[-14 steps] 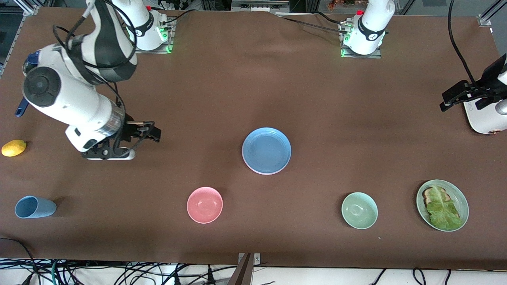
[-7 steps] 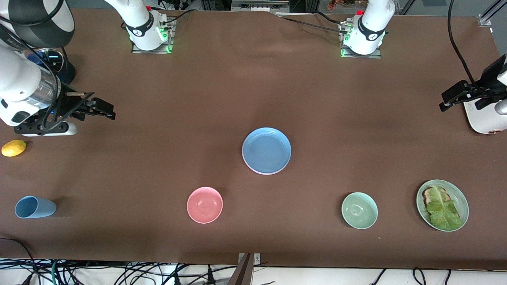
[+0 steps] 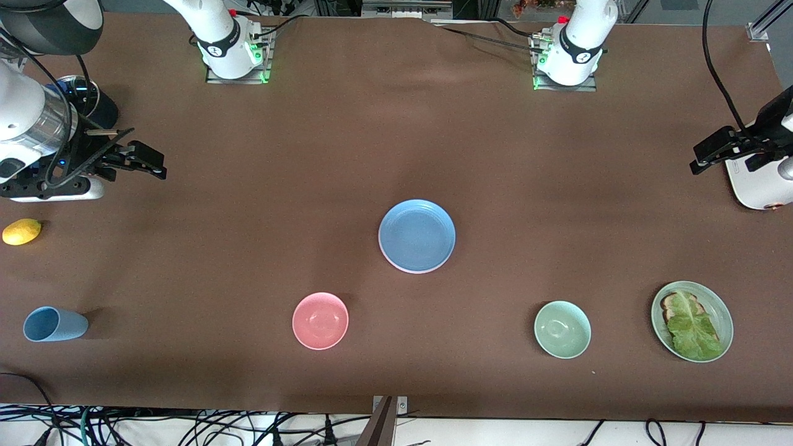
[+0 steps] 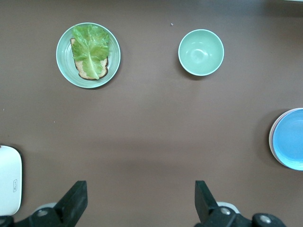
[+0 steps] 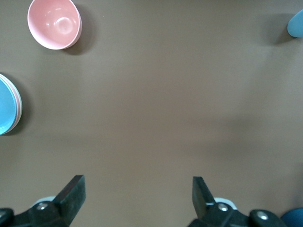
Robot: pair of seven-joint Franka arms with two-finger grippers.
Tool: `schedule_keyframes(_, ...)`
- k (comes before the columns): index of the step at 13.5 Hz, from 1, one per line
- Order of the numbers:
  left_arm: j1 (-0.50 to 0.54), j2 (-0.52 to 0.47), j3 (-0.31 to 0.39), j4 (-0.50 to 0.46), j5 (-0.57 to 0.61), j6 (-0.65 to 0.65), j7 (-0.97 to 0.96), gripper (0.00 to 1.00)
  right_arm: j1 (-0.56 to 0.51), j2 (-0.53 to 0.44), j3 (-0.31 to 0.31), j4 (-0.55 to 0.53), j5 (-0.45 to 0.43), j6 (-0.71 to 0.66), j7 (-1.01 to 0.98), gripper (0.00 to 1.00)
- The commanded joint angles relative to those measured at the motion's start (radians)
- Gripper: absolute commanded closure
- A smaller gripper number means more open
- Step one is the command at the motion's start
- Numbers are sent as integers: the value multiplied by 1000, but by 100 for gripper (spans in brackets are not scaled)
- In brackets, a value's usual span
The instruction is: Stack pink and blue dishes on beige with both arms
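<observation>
Stack: blue plate (image 3: 417,235) lies on top, near the middle of the frame in the front view; under its lower edge a thin pale pink rim shows, so the pink plate (image 3: 409,270) sits below it.
Beige plate: I cannot make it out for sure; it may be at the bottom of the same stack, hidden by the two above.
Right gripper (image 3: 144,163): at the upper left of the frame, over bare brown table (image 3: 310,155); fingers spread wide, nothing between them. In the right wrist view both black fingertips (image 5: 71,189) stand well apart with only cloth between.
Left gripper (image 4: 139,201): at the right edge of the frame in the front view, over the table edge; fingers spread wide and empty, as the left wrist view shows.
Pink bowl (image 3: 320,320): lower centre of the frame, nearer to the front camera than the stack.
Green bowl (image 3: 562,329): lower right, upright, empty.
Green plate (image 3: 719,301): just beside the green bowl toward the left arm's end; toast and a lettuce leaf (image 3: 691,328) lie on it.
Blue cup (image 3: 53,324): lower left, lying on its side.
Lemon (image 3: 21,231): left edge of the frame, above the cup.
</observation>
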Motion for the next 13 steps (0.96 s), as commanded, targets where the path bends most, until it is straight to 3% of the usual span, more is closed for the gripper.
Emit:
schedule_keyframes(1, 2, 13, 1, 27, -19, -6, 16, 0, -20, 5, 18, 16, -18, -19, -8, 0)
schedule_keyframes(13, 2, 15, 1, 26, -19, -6, 16, 0, -33, -9, 10, 22, -19, -36, -14, 0)
